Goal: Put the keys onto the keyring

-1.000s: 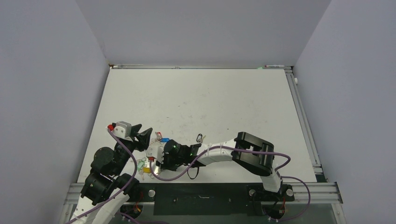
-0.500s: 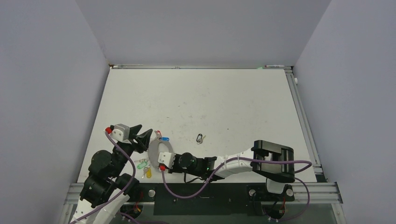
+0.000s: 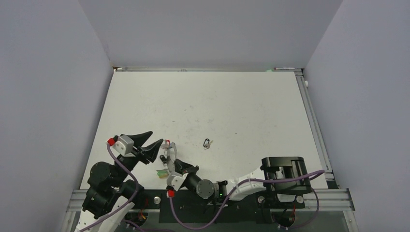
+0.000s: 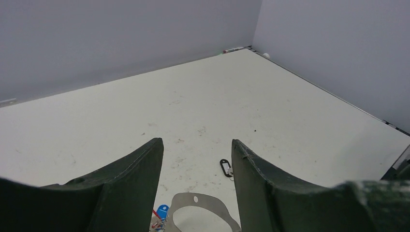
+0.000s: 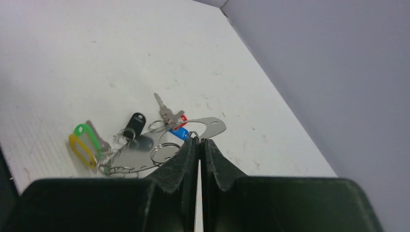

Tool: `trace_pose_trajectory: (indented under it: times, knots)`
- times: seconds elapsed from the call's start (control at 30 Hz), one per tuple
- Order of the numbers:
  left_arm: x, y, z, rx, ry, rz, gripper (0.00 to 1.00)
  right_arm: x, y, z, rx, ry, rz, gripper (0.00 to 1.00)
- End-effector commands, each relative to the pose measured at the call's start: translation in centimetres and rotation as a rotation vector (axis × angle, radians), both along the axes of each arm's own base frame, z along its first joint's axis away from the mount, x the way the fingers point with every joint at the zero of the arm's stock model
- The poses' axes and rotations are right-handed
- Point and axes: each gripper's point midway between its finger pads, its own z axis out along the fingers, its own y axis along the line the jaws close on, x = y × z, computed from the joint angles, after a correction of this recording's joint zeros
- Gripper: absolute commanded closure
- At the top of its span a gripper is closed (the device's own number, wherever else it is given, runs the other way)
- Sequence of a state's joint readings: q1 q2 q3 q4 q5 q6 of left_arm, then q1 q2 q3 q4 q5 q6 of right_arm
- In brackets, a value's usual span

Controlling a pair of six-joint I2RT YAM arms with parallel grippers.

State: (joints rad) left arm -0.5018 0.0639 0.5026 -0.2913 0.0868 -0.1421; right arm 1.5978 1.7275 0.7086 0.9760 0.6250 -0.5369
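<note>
Basically, right gripper (image 5: 199,141) was clamped shut on keyring (image 5: 215,125) edge, keys (image 5: 166,113) bunched just beside it, left gripper (image 4: 196,141) jaws stood apart.

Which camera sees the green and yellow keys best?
The right wrist view: the green and yellow keys lie in plain sight there. From the top they are only a tiny blur. The left wrist view misses them.
</note>
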Motion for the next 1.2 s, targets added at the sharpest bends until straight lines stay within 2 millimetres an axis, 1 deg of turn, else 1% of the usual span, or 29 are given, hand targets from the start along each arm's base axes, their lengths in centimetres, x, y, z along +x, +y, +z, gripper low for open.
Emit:
trace_pose_trajectory:
  times: [0.0,0.1,0.17,0.3,0.43,0.6,0.7,0.8,0.9,1.0,1.17]
  knots:
    - [-2.0,-1.5,2.5,-0.038,-0.106,-0.13,0.49,0.9,-3.0,6.5,0.158,-0.11,-0.14,0.95]
    - [-3.8,-2.6,3.3,-0.053,-0.153,-0.237,0.48,0.4,-4.0,8.0,0.177,-0.151,-0.149,0.95]
    - [-4.8,-3.4,3.6,-0.057,-0.173,-0.308,0.48,0.1,-4.7,9.5,0.205,-0.165,-0.145,0.95]
    - [-7.4,-4.5,4.5,-0.072,-0.235,-0.445,0.48,-0.5,-6.2,12.3,0.307,-0.139,-0.099,0.95]
    - [-8.7,-5.2,5.0,-0.079,-0.266,-0.53,0.48,-1.0,-8.1,15.2,0.422,-0.094,-0.04,0.95]
    - [-10.3,-5.6,6.3,-0.074,-0.348,-0.608,0.46,-1.8,-9.8,17.9,0.501,-0.062,0.059,0.95]
    - [-10.4,-6.3,6.6,-0.06,-0.358,-0.657,0.41,-2.3,-10.7,19.5,0.538,-0.043,0.125,0.95]
    - [-10.4,-6.9,7.1,-0.048,-0.369,-0.693,0.39,-2.9,-11.5,20.7,0.54,-0.03,0.186,0.95]
    - [-10.3,-7.4,7.6,-0.021,-0.382,-0.73,0.38,-3.4,-12.7,22.2,0.55,-0.022,0.229,0.95]
    - [-10.1,-8.0,7.9,-0.003,-0.401,-0.763,0.38,-4.1,-13.1,22.9,0.531,-0.015,0.28,0.95]
    - [-10.2,-8.9,9.0,-0.01,-0.449,-0.834,0.41,-5.5,-13.3,23.9,0.492,-0.005,0.374,0.95]
